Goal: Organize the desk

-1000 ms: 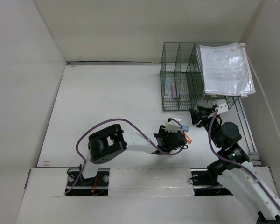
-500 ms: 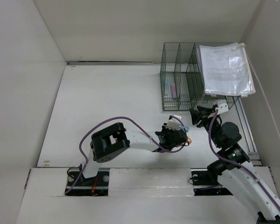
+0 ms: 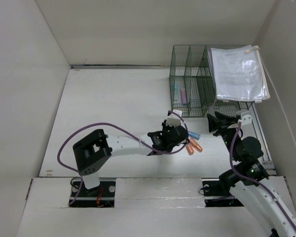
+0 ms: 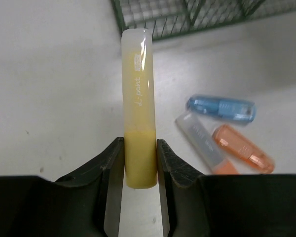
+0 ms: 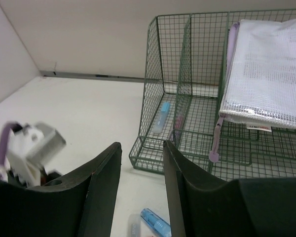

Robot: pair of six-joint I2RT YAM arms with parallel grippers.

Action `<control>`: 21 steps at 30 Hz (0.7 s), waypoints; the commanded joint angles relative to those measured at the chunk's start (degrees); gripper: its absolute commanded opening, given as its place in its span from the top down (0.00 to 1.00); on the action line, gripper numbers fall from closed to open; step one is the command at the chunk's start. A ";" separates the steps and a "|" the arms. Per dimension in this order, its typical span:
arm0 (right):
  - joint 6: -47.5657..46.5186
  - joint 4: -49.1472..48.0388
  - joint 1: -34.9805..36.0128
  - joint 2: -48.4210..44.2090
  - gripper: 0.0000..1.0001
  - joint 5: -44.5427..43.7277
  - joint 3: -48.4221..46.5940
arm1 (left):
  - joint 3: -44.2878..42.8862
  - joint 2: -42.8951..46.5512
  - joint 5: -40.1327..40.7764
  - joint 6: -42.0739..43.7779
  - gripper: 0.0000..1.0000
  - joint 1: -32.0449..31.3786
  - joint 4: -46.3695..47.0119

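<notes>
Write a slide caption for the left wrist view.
Left gripper shut on a yellow highlighter, with a blue highlighter and green wire rack nearby.

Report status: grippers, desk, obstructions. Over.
Left gripper shut on yellow highlighter. Right gripper open, empty. Three highlighters loose on desk, near rack. No obstruction seen.

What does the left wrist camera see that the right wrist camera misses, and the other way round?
Only the left wrist view shows the yellow highlighter clamped in the left gripper, and the orange highlighter. Only the right wrist view shows the white mesh pouch. Both show the green wire rack and the blue highlighter on the desk.
</notes>
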State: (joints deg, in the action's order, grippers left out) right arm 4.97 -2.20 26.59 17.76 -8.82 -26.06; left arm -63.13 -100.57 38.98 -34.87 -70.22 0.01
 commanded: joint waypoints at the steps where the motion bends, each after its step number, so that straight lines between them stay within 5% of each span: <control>1: 0.39 -2.11 -0.31 0.78 0.55 -1.03 0.14 | -4.96 4.25 -3.01 5.06 0.79 4.54 7.44; 15: 0.39 -2.37 -0.31 1.75 0.55 0.64 -0.13 | -35.64 -16.40 -12.61 12.37 0.75 17.56 8.78; 19: 0.39 -2.29 -0.31 1.93 0.55 0.82 -0.30 | -43.73 -22.28 -11.30 12.64 0.67 18.71 6.14; 21: 0.39 -2.29 -0.31 1.93 0.55 0.82 -0.22 | -45.05 -23.17 -10.68 12.29 0.51 19.41 5.44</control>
State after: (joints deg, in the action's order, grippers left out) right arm 4.97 -2.15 26.59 19.84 -8.56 -25.91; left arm -104.03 -124.25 27.73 -23.14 -51.42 6.79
